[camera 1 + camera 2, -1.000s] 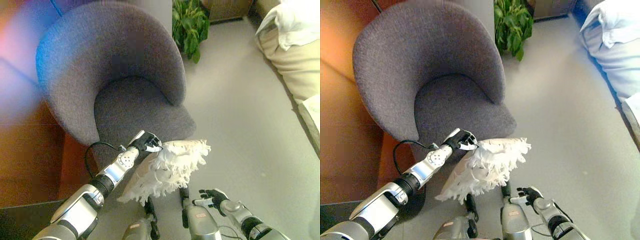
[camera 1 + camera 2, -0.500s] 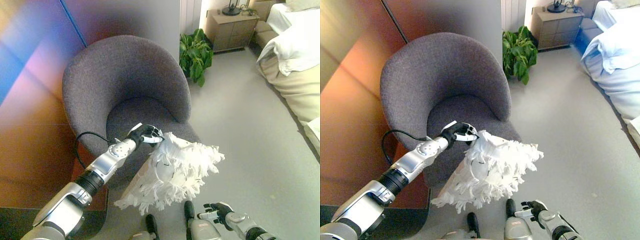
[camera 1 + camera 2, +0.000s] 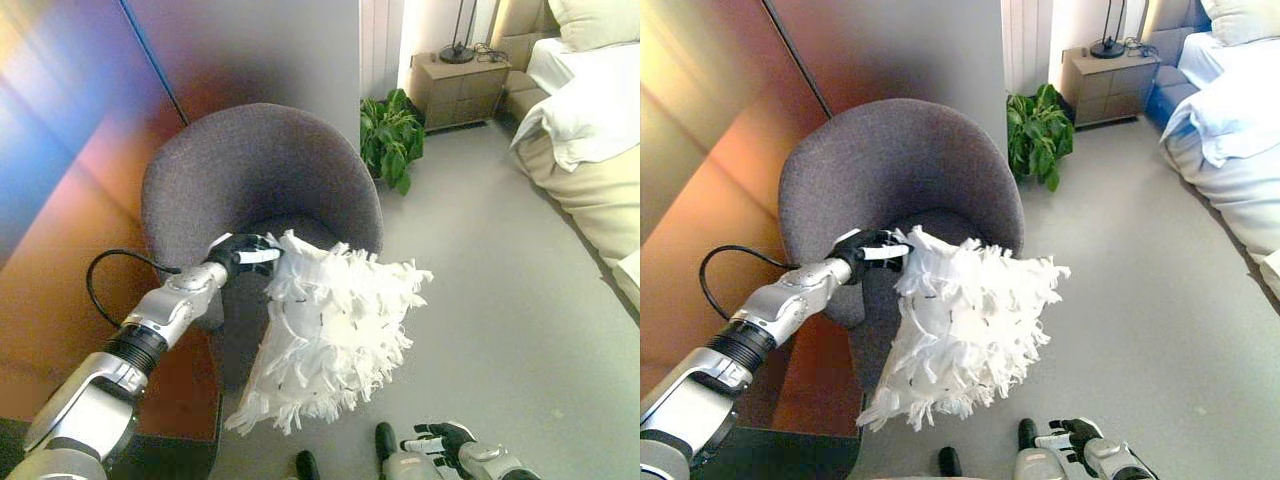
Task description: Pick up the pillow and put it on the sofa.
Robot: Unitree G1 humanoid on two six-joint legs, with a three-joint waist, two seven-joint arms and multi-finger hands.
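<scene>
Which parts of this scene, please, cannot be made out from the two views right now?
- Front of the grey chair's seat: hidden in both views by the white fringed pillow hanging from the left hand.
- Right hand: low at the bottom edge in both views; its fingers cannot be read.
- Bed: cut off by the right edge.
- Small things on the nightstand: too small to identify.

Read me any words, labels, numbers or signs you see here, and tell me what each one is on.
None can be read: no print shows on the pillow, the grey chair, the nightstand or the bed.
</scene>
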